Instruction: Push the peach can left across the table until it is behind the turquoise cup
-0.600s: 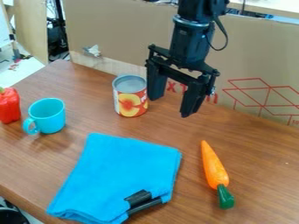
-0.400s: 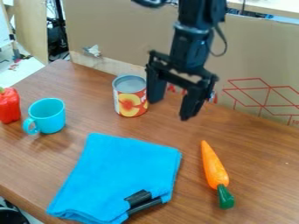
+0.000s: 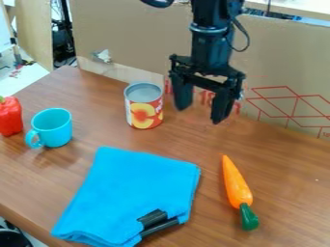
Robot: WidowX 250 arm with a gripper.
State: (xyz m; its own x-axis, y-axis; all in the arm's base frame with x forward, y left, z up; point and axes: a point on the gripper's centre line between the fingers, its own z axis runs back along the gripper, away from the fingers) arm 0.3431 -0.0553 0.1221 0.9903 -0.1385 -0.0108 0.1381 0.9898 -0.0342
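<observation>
Above the far part of the worktop (image 3: 290, 169), the claw (image 3: 200, 114) hangs pointing down, its two fingers spread wide apart and holding nothing. Nearest to it is the can (image 3: 145, 115), upright just beside the finger on the left of the view, with a grey top and a red, yellow and white label. Close behind the claw, a sheet of cardboard (image 3: 129, 41) with red line drawings stands along the far edge like a wall, closing off that side. Farther left, past the can, stands an upright turquoise mug (image 3: 57, 128), its handle turned toward the near left, and just beside it is a red pepper (image 3: 9, 117), partly cut off by the view's edge. A folded blue cloth (image 3: 129, 188) covers much of the near surface in front of the can, with two dark bars (image 3: 155, 221) at its near right corner. To the right of the cloth, well apart from the can, lies an orange carrot (image 3: 236, 183), its pointed tip toward the cardboard and its green end nearer the camera.
</observation>
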